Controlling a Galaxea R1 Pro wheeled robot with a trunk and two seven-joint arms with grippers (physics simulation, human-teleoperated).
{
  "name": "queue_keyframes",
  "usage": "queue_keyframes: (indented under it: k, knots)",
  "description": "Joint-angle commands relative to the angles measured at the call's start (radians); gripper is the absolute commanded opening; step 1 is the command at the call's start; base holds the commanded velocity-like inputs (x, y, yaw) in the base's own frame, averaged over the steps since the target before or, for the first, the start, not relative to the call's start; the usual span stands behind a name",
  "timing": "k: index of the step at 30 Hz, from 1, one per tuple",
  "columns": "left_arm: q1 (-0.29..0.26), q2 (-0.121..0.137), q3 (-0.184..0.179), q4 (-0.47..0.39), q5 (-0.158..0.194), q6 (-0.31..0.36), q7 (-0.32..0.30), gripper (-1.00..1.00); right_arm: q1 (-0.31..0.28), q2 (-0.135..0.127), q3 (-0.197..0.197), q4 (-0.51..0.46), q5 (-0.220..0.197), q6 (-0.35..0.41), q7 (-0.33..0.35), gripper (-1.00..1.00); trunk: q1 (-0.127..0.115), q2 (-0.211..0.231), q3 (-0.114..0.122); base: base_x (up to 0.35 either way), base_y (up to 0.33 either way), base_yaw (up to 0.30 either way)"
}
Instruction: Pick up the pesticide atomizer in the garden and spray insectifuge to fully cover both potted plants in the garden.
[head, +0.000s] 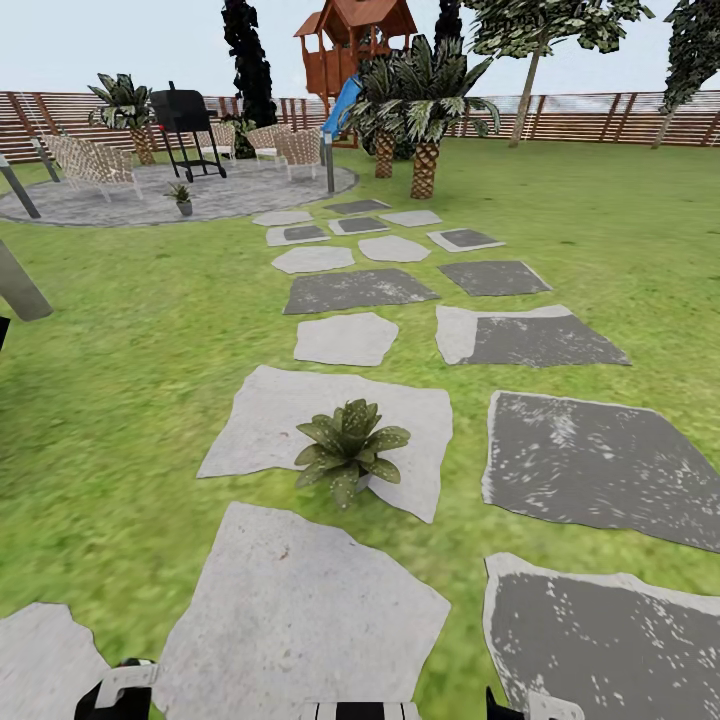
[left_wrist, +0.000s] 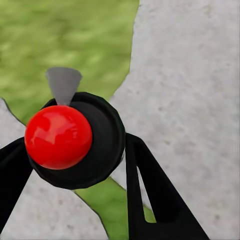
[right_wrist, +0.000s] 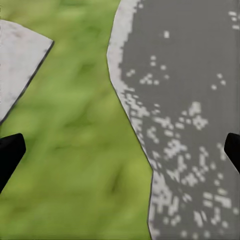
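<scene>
Seen from above in the left wrist view, the pesticide atomizer (left_wrist: 95, 150) has a round dark body, a red spot on top and a grey nozzle. My left gripper (left_wrist: 75, 142) is shut on it, one black finger on each side, above a pale stone and grass. One potted plant (head: 348, 450) stands on a light stepping stone just ahead of me. The other potted plant (head: 181, 197) sits far off on the round patio (head: 250, 190). My right gripper (right_wrist: 122, 150) is open over grass and the edge of a dark stone.
Grey stepping stones (head: 360, 290) lead across the lawn to the patio, which holds a black grill (head: 185, 125) and slatted chairs (head: 95, 165). Palm trees (head: 425, 120), a wooden playhouse with a blue slide (head: 350, 50) and a slat fence (head: 600, 115) stand beyond.
</scene>
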Motion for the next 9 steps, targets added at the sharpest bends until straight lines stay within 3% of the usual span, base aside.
queue_keyframes:
  k: [1,9]
  knots:
    - [-0.001,0.001,0.009,0.001,-0.003,-0.003,-0.008,-1.0,0.0,0.0,-0.007,0.001,0.01,-0.003,-0.004,1.0,0.0,0.0,-0.001,0.0,0.0,0.0]
    - [-0.001,0.002,0.007,0.0,-0.003,-0.004,-0.009,-1.0,0.0,0.0,-0.007,0.001,0.01,-0.003,-0.004,1.0,0.0,0.0,-0.001,0.0,0.0,0.0]
